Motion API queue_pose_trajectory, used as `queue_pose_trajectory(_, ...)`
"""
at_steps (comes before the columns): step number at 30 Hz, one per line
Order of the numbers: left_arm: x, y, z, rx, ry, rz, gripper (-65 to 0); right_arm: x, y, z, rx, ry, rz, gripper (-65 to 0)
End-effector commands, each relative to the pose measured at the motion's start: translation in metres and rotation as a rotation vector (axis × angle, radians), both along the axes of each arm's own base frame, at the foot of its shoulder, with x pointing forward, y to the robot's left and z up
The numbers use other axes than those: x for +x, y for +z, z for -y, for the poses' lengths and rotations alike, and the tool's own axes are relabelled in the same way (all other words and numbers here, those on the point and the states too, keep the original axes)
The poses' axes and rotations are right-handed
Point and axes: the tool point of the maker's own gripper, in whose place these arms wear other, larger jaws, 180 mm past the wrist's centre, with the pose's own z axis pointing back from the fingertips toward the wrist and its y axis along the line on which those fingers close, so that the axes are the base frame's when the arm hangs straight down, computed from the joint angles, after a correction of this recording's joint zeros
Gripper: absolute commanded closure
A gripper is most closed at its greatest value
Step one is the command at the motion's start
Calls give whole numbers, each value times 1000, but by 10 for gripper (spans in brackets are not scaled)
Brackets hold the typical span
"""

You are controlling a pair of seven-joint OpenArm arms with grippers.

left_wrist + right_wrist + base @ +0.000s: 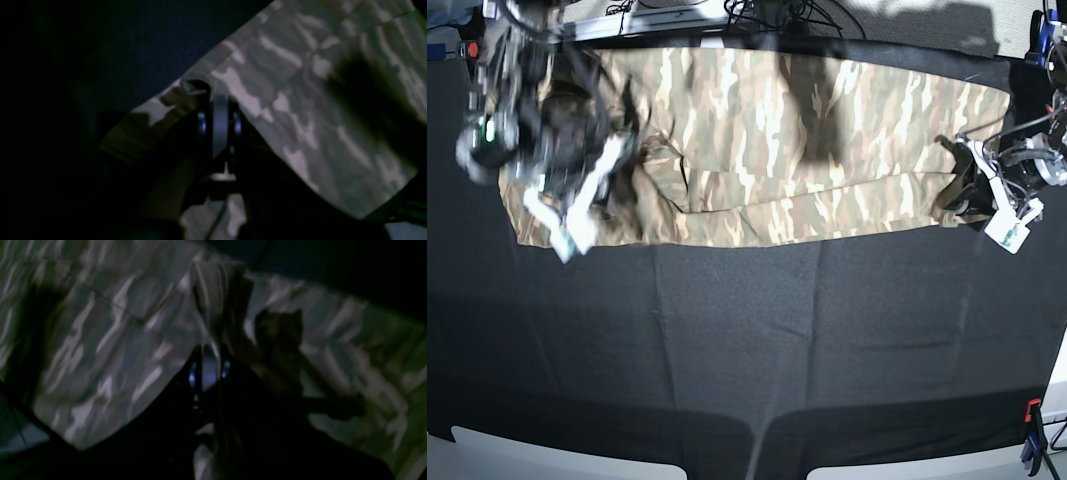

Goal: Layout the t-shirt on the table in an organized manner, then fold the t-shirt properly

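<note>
The shirt [767,140] lies stretched in a long band across the near part of the table [747,340], its near edge close to the table's near edge and the cables there. The far half of the black cloth is bare, so I have plenty of room toward the far side. An orange and blue clamp [1031,440] sits at the far corner on my left side.

Both wrist views are dark. My right arm is motion-blurred in the base view, and it covers that end of the shirt. A shadow falls across the shirt's middle.

My left gripper [220,100] is raised above the table, jaws pinched tight on the shirt's edge, where the cloth bunches into a small fold. My right gripper [208,355] is clamped on a raised ridge of cloth at the other end, the arm bent over the shirt.
</note>
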Motion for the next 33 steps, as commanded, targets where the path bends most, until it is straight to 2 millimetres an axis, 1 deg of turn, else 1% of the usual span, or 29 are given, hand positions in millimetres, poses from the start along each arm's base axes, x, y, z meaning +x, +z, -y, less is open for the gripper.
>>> queue_pose_trajectory(1, 8, 15, -1, -10, -7, 51, 0, -4, 9, -2, 4, 18, 30, 0)
queue_pose_trajectory(5, 9, 16, -1, -15, -7, 57, 0, -41, 3, -9, -11, 44, -23, 0)
queue_pose_trajectory(7, 9, 16, -1, -15, -7, 56, 0, -56, 4, -12, -17, 58, -39, 0)
queue_pose_trajectory(10, 9, 16, -1, -15, -7, 57, 0, -73, 9, -17, -30, 79, -47, 0)
queue_pose_trajectory(12, 9, 16, -1, -14, -7, 57, 0, -80, 14, -20, -34, 92, -42, 0)
queue_pose_trajectory(14, 9, 17, -1, -14, -7, 59, 0, -82, 20, -23, -37, 103, -26, 0)
queue_pose_trajectory(16, 11, 21, -5, -8, -9, 76, 0, -80, 25, -25, -41, 107, -8, 0)
queue_pose_trajectory(18, 12, 26, -11, 17, -20, 83, 0, -79, 25, -25, -42, 107, -5, 0)
queue_pose_trajectory(20, 13, 35, -15, 47, -41, 104, 0, -79, 24, -23, -53, 105, -7, 0)
queue_pose_trajectory(23, 17, 54, -17, 85, -82, 155, 0, -78, 20, -11, -123, 91, -11, 0)
queue_pose_trajectory(26, 15, 65, -18, 119, -118, 173, 0, -77, 15, 1, -199, 75, -18, 0)
queue_pose_trajectory(28, 9, 64, -19, 100, -123, 151, 0, -77, 14, 5, -222, 69, -20, 0)
queue_pose_trajectory(33, -11, 47, -21, 96, -127, 82, 0, -76, 12, 16, -284, 56, -18, 0)
